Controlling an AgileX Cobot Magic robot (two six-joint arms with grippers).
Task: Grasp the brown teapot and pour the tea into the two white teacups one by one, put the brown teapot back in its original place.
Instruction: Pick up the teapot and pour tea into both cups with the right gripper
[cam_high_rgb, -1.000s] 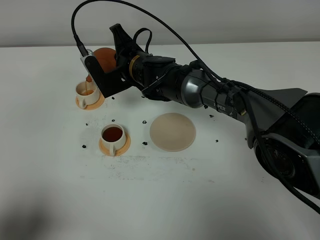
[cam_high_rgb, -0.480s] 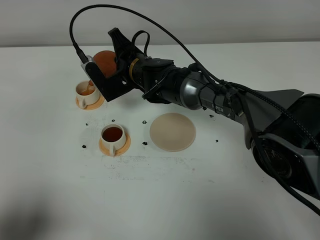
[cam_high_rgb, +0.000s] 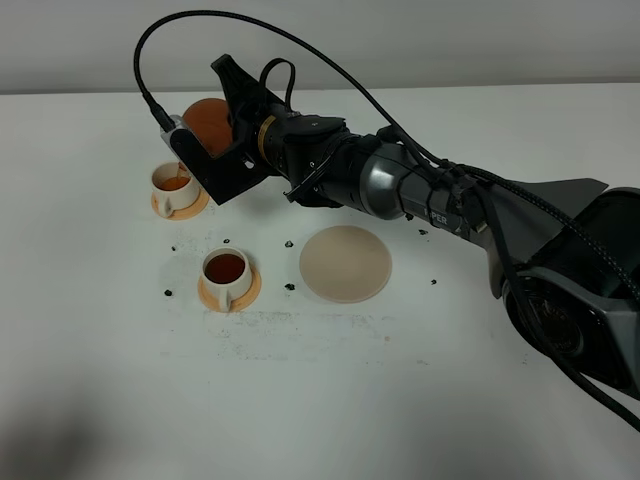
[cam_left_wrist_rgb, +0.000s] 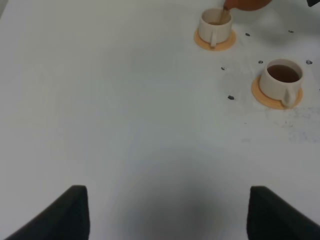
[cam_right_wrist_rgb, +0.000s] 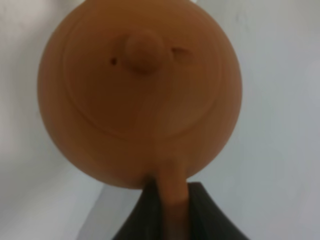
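Now the right gripper (cam_high_rgb: 232, 135) clamps the brown teapot (cam_high_rgb: 207, 120) by its handle, tilted with its spout over the far teacup (cam_high_rgb: 172, 184). The near teacup (cam_high_rgb: 226, 270) holds dark tea, beside the beige coaster (cam_high_rgb: 345, 263). The left gripper (cam_left_wrist_rgb: 167, 215) hangs spread wide above the tabletop (cam_left_wrist_rgb: 125, 125).

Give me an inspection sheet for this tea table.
Surface: white table, faintly smudged near the middle.
Job's things: teapot tilted over far cup; near cup filled; coaster bare.
Clutter: dark specks scattered around the cups.
Grippers: right gripper shut on the teapot's handle; left gripper open, holding nothing.
Cables: black cable arching above the teapot.
Surroundings: plain grey wall.
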